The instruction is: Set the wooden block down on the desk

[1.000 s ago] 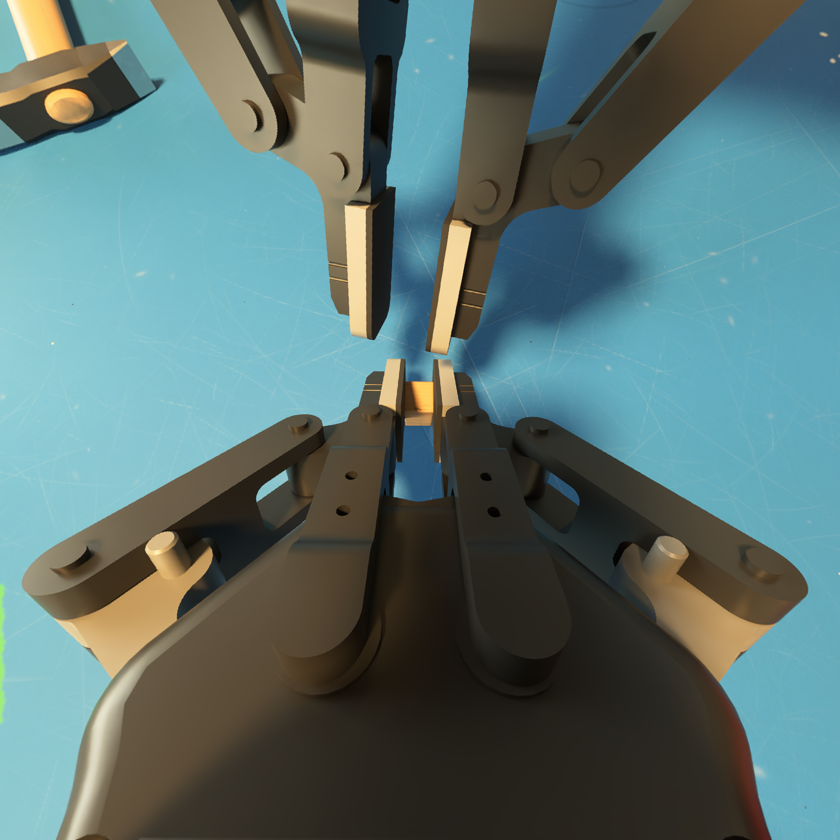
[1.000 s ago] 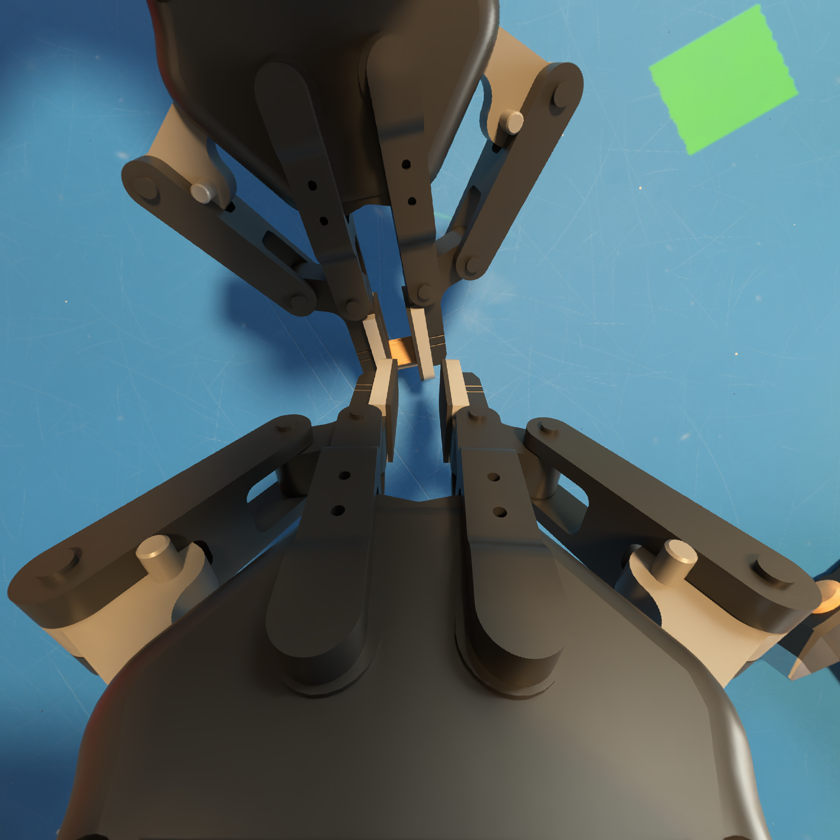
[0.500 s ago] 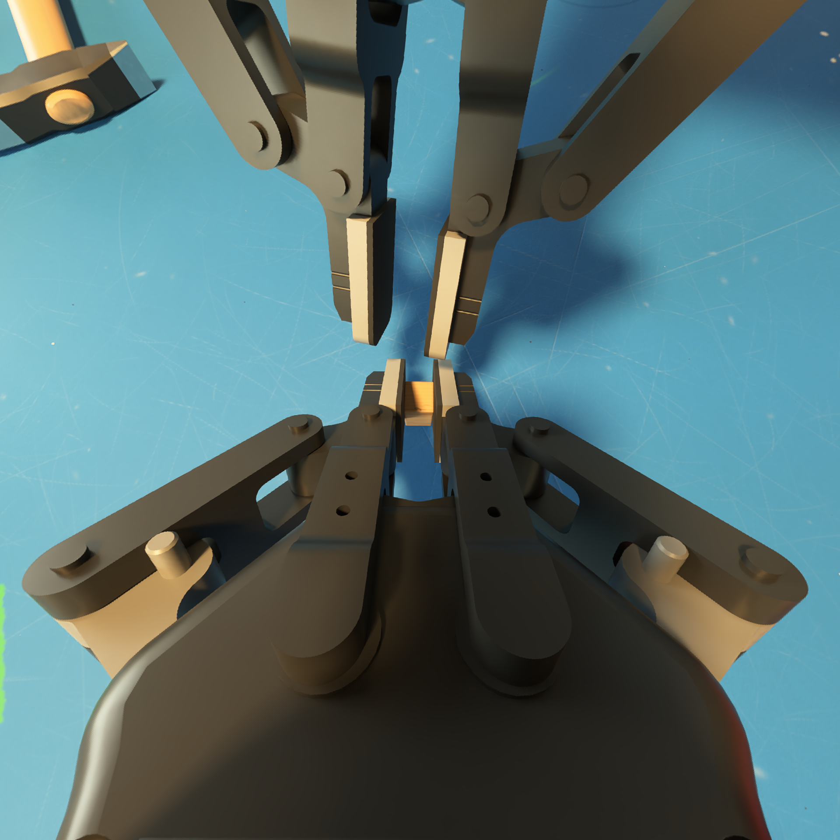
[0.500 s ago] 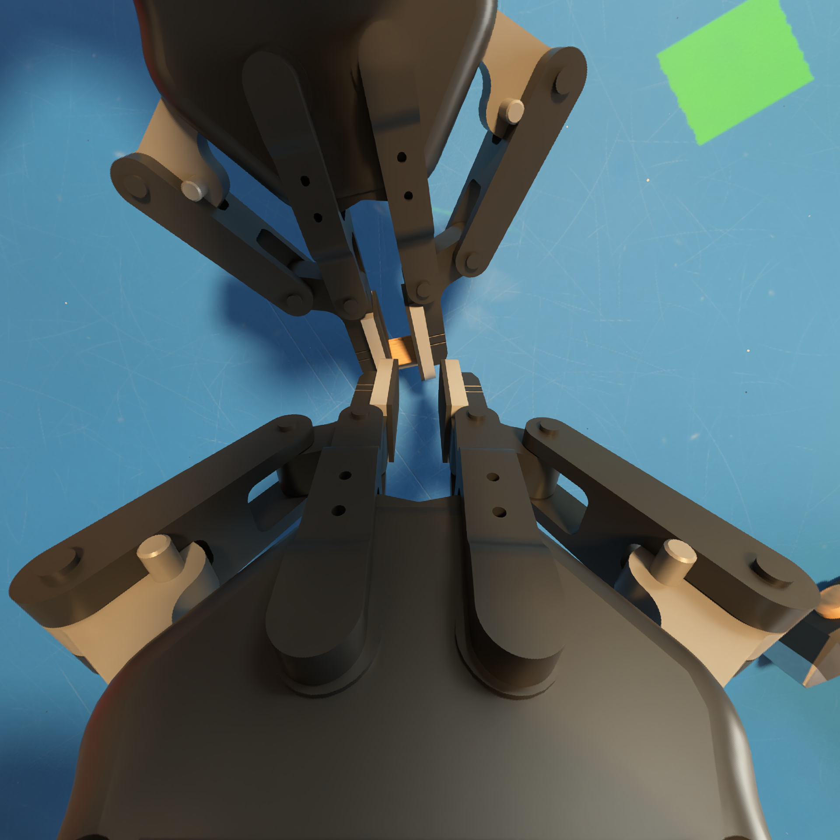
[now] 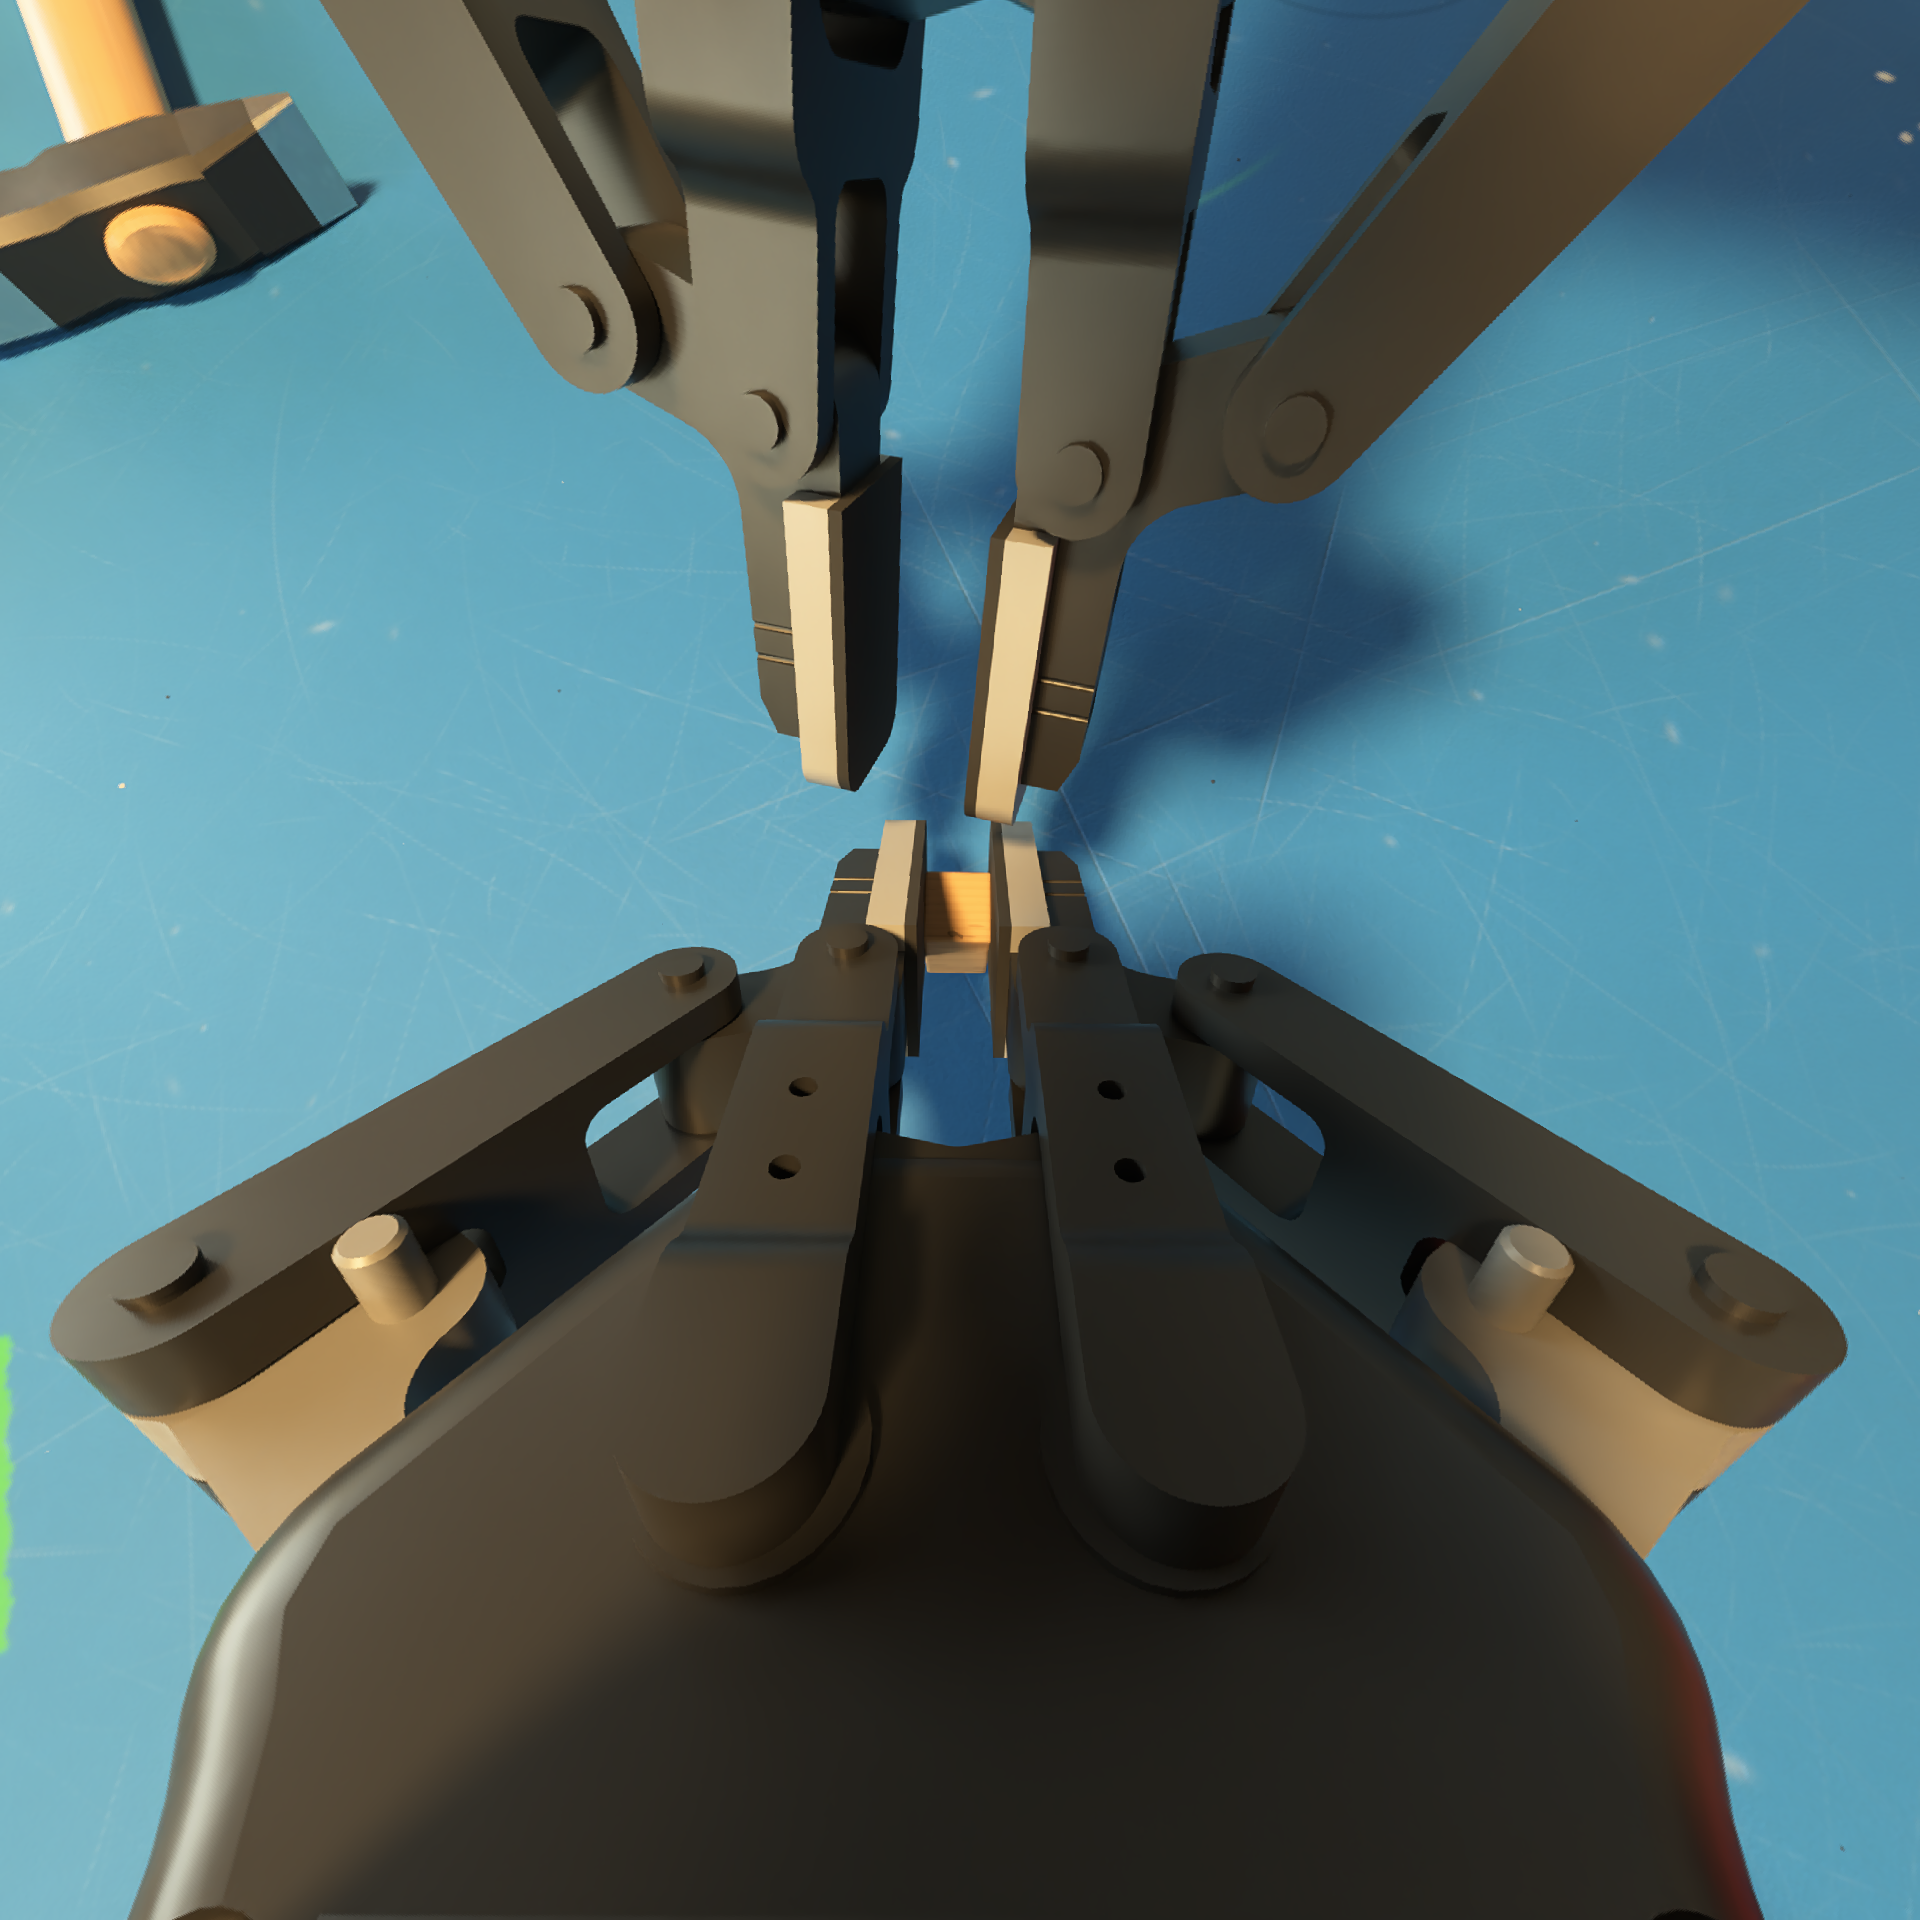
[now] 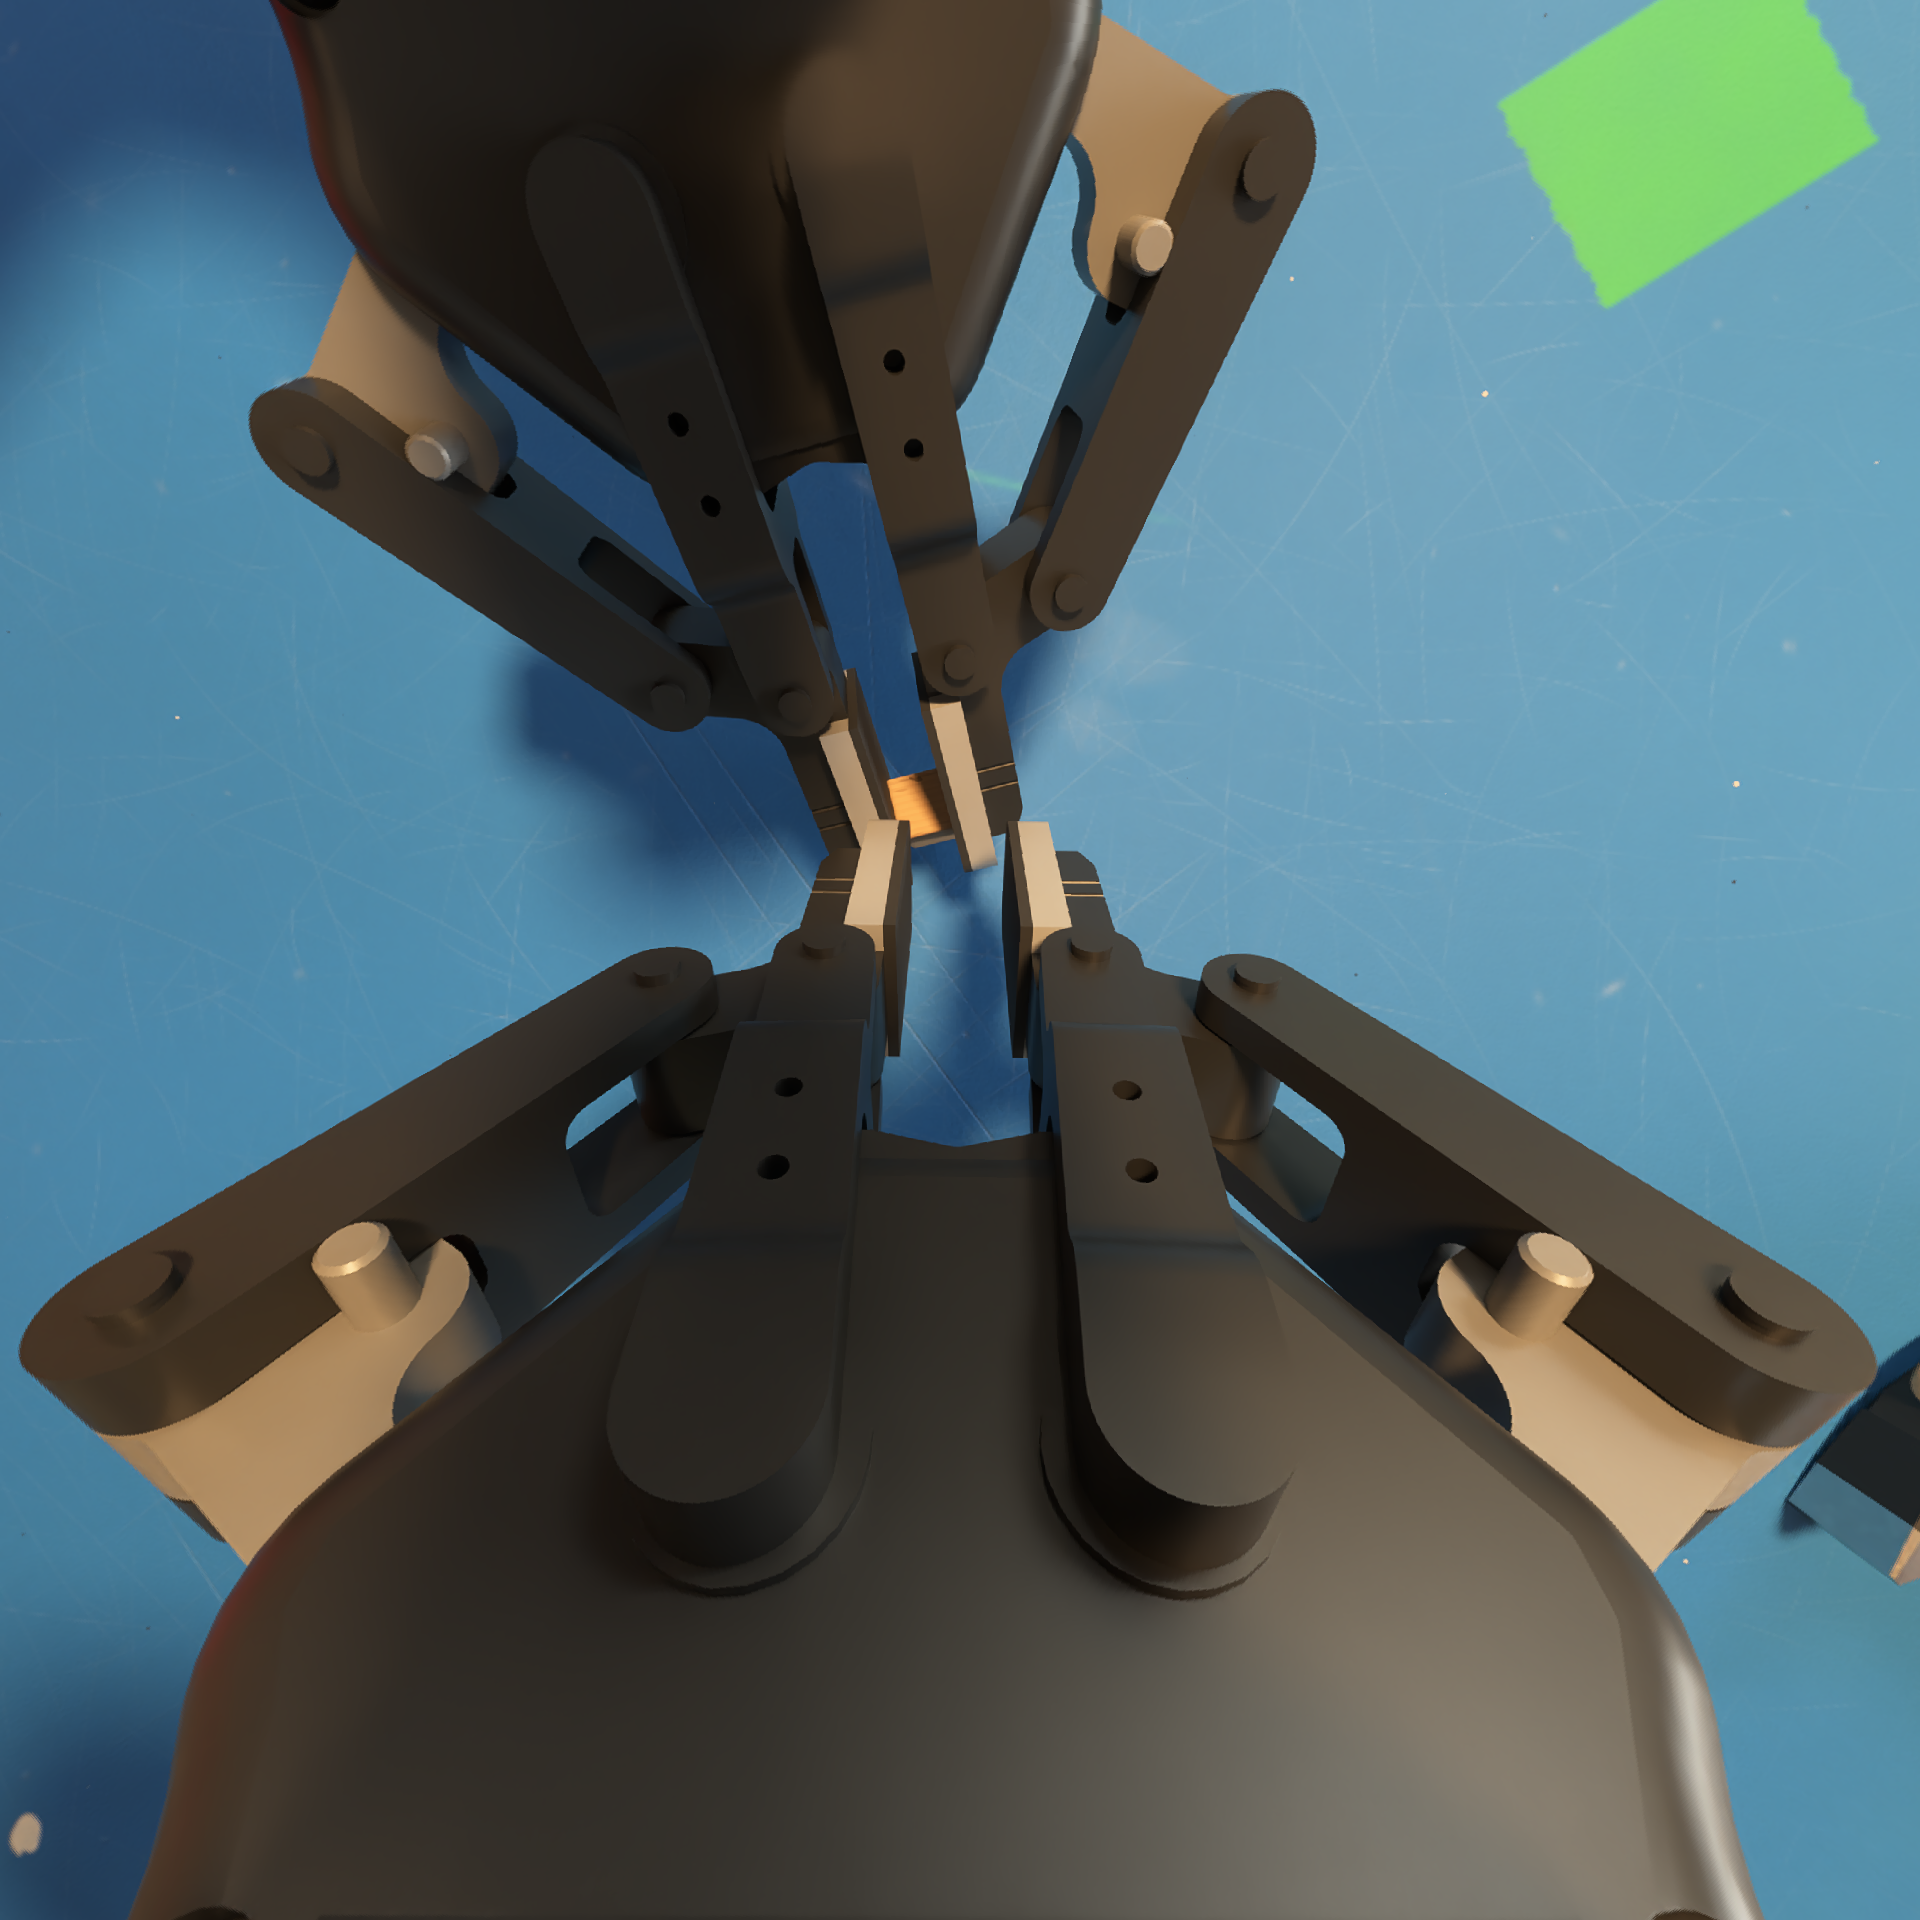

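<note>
The left pincer [image 5: 958, 914] grips the wooden block [image 5: 956, 906], seemingly above the desk [image 5: 416, 727]; the right pincer [image 6: 956, 883], tip-to-tip opposite, gapes empty.

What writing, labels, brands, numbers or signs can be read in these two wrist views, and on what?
None. No text shows in either view.
The green patch on the blue desk is plain.
The wooden block, the left gripper shut on it and the open right gripper bear no markings.
The hammer at the edge is unmarked too.
</note>
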Available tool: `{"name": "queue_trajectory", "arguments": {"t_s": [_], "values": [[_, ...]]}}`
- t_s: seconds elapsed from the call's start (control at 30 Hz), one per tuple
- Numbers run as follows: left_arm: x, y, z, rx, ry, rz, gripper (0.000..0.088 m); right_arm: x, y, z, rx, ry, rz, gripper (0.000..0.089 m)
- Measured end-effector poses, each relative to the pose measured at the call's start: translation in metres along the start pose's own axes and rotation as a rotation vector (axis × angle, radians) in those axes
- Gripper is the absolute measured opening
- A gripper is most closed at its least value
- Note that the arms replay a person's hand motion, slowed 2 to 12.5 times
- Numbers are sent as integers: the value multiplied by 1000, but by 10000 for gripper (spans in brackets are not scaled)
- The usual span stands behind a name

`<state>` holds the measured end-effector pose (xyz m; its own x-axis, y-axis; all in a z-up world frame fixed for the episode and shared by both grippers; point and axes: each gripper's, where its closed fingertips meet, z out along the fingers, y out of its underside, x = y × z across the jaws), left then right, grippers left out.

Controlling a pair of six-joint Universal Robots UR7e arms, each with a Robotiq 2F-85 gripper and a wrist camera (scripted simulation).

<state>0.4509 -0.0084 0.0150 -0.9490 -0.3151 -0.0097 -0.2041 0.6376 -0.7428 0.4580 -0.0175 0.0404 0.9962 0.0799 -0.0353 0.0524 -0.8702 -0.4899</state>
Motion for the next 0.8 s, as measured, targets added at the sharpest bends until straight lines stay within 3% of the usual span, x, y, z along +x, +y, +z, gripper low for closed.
{"name": "queue_trajectory", "arguments": {"t_s": [0.8], "values": [[0, 0, 0, 1, -2, 2, 107, 0, 0, 0, -19, 7, 0, 164]]}}
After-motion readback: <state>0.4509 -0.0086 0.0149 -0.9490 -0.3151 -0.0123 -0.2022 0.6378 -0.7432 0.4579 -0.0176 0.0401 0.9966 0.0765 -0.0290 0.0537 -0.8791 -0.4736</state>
